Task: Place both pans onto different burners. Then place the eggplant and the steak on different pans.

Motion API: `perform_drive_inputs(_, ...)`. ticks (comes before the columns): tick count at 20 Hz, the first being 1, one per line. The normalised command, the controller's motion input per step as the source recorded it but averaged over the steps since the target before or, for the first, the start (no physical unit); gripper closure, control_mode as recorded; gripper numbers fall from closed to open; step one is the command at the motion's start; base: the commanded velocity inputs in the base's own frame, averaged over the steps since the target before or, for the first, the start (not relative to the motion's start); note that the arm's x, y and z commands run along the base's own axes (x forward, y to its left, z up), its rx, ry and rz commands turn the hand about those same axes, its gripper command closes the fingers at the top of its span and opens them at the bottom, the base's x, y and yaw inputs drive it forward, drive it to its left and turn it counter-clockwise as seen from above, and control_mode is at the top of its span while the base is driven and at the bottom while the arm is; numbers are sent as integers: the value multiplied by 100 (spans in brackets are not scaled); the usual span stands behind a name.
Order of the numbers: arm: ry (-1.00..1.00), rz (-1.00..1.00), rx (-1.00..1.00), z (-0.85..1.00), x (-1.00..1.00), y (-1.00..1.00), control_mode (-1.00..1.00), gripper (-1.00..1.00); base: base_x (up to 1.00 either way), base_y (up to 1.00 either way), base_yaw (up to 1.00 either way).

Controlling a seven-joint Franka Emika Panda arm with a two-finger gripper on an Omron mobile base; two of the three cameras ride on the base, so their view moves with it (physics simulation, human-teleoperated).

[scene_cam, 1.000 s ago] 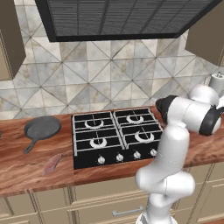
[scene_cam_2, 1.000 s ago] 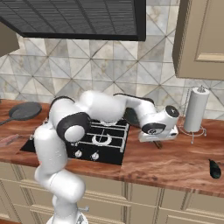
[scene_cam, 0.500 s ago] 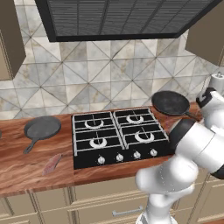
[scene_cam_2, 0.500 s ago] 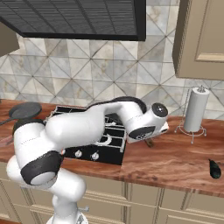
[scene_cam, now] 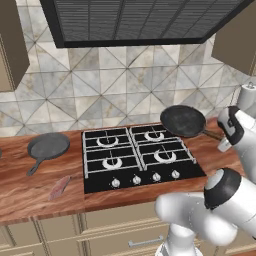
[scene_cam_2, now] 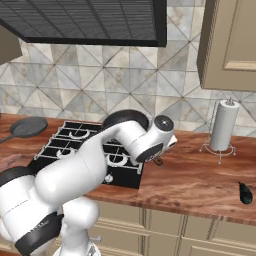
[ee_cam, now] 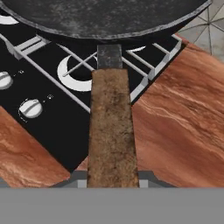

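Above cooktop's (scene_cam: pixel 95 186) right edge, gripper (ee_cam: pixel 112 183) is clamping dark pan's (scene_cam: pixel 183 121) long brown handle (ee_cam: pixel 111 127); its round matte body sitting just ahead, w/ rough speckled surface.

Kitchen backdrop: tiled backsplash (scene_cam: pixel 125 90) in grey-beige diamond pattern. Dark slatted range hood (scene_cam: pixel 140 20) overhead. Beige upper cabinet (scene_cam_2: pixel 230 45) on right wall. Reddish wood countertop (scene_cam_2: pixel 195 180) running full width, beige drawers (scene_cam: pixel 100 237) beneath. Paper towel roll on wire stand (scene_cam_2: pixel 221 127) sits at back right. Flat, even lighting.
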Motion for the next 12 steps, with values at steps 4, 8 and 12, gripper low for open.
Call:
perform_drive_inputs(4,0,7,-2,0,-1,15,-100,100,0,0,0)
perform_drive_inputs(8,3,11,0,0,-8,5,-100,100,0,0,0)
perform_drive_inputs(12,1,11,0,-11,-22,22,-100,100,0,0,0)
